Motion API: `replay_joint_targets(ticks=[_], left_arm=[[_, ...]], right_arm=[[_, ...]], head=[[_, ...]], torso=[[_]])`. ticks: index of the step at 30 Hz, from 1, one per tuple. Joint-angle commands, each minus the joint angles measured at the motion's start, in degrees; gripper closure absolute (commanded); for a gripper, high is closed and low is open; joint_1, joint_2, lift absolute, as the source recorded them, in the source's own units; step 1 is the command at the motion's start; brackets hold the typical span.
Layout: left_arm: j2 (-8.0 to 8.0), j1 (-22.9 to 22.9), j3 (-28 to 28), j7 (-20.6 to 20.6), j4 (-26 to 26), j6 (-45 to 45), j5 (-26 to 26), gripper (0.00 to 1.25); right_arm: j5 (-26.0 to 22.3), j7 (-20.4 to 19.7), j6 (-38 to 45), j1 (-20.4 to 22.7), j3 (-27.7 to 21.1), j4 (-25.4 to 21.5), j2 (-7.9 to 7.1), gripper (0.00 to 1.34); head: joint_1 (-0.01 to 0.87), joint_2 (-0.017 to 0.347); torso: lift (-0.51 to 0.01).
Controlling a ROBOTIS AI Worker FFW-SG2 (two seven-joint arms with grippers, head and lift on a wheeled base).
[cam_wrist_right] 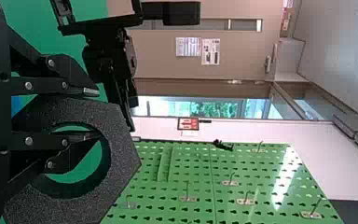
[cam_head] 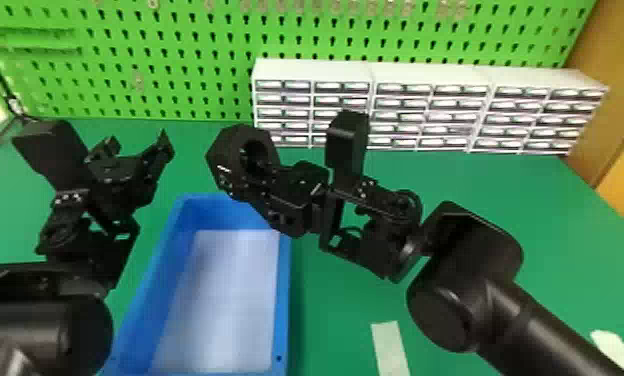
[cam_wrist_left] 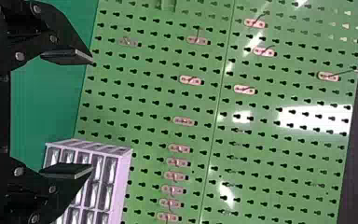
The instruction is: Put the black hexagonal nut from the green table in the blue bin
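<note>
Hanging nut: the black hexagonal nut (cam_head: pixel 221 150) is in the air, its round hole turned toward the head camera; in the head view it appears at the blue bin's far end, between the two arms.
Right gripper: the right gripper (cam_head: pixel 243 175) has the nut by its thick wall, one of its fingers (cam_wrist_right: pixel 91 92) against the outside and the other inside the hole, parted only by the wall they pinch.
Blue bin: the blue bin (cam_head: pixel 285 300), with a pale bottom, sits on the counter below the nut, its long sides running away from the robot.
Left gripper: the left gripper (cam_head: pixel 137 142) is raised to the left of the bin's far end, its fingers (cam_wrist_left: pixel 70 56) spread wide with nothing between them.
Green counter: the counter (cam_head: pixel 346 305) carries a white strip (cam_head: pixel 390 345) to the right of the bin and a second white piece (cam_head: pixel 616 350) farther right, near the right arm.
Drawer units: a row of white drawer units (cam_head: pixel 426 75) stands at the counter's back, right of centre.
Pegboard: a green pegboard (cam_head: pixel 201 102) rises behind them, with a thin black stand (cam_head: pixel 12 104) at its left.
</note>
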Motion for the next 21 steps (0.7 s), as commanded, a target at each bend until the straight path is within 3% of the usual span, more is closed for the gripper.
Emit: replay_joint_targets(ticks=[1, 6, 9, 13, 21], left_arm=[[0.0, -0.1, -0.1, 0.3, 0.1, 0.0, 0.0, 0.43], [0.0, -0.2, -0.2, 0.4, 0.2, 0.0, 0.0, 0.43], [0.0, -0.3, -0.2, 0.4, 0.1, 0.0, 0.2, 0.43], [0.0, -0.3, -0.3, 0.4, 0.1, -0.1, 0.2, 0.43], [0.0, -0.2, -0.2, 0.4, 0.1, 0.0, 0.2, 0.43]], right_arm=[[-0.6, 0.0, 0.2, -0.2, 0.7, 0.2, 0.08, 0.95], [-2.2, 0.1, 2.3, -0.4, 0.6, 0.3, 0.43, 0.91], [-3.4, 0.2, 5.4, -0.2, -0.4, 0.4, 0.6, 0.69], [-3.5, 0.2, 6.4, 0.2, -1.1, 0.4, 0.51, 0.49], [-3.5, 0.2, 6.5, 0.1, -1.1, 0.4, 0.34, 0.45]], head=[[0.692, 0.008], [0.692, 0.008], [0.692, 0.008], [0.692, 0.008], [0.692, 0.008]], torso=[[-0.097], [-0.097], [-0.097], [-0.097], [-0.097]])
